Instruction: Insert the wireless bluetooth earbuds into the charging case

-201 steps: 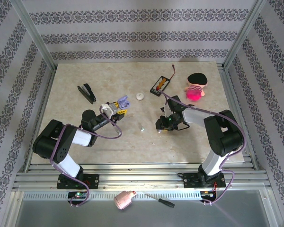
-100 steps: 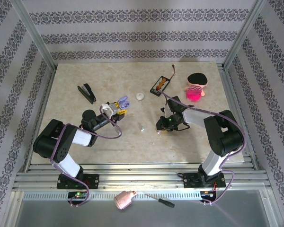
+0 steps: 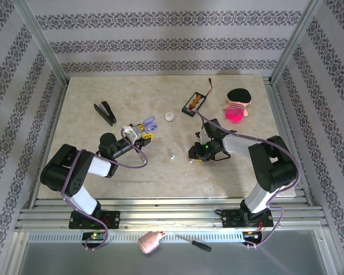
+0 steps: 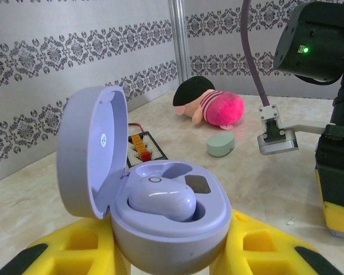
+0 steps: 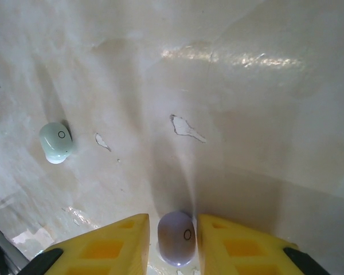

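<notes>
**While one arm offers, the other brackets**

Left gripper (image 4: 172, 255) clamps the open lavender charging case (image 4: 175, 229), lid back, exposing the free socket beside its seated earbud (image 4: 160, 200). Right gripper (image 5: 173, 222) has narrow jaws flanking a loose lavender earbud (image 5: 176, 243); contact unclear.

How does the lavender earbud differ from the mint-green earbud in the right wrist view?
Colour: the lavender earbud is pale purple, the mint-green earbud pale green. Place: the lavender earbud sits between the jaws of the right gripper; the mint-green earbud lies free on the table. Both are small, rounded and ring-marked.
</notes>
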Robot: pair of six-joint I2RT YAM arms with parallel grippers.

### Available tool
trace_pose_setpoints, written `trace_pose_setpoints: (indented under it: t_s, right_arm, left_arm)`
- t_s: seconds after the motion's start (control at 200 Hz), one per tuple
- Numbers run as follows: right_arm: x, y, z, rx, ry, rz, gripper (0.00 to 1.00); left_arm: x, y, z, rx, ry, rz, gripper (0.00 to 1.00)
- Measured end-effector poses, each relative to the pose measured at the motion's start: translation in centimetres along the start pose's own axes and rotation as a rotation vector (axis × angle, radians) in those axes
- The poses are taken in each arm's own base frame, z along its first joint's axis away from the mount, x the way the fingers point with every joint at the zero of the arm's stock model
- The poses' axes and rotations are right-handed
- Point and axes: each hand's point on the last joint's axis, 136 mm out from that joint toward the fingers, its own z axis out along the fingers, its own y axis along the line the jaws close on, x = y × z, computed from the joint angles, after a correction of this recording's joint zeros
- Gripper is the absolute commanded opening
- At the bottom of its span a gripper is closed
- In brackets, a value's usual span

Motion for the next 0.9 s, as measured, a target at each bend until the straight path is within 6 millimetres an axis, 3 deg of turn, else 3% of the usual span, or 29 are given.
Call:
trace_pose_setpoints:
  t_s: [0.899]
  right_arm:
    - [0.09, 0.38, 0.63, -0.054, -0.002, 0.009, 0.23]
  left_arm:
    - [-0.02, -0.10, 0.00, 0.006, -0.001, 0.000, 0.14]
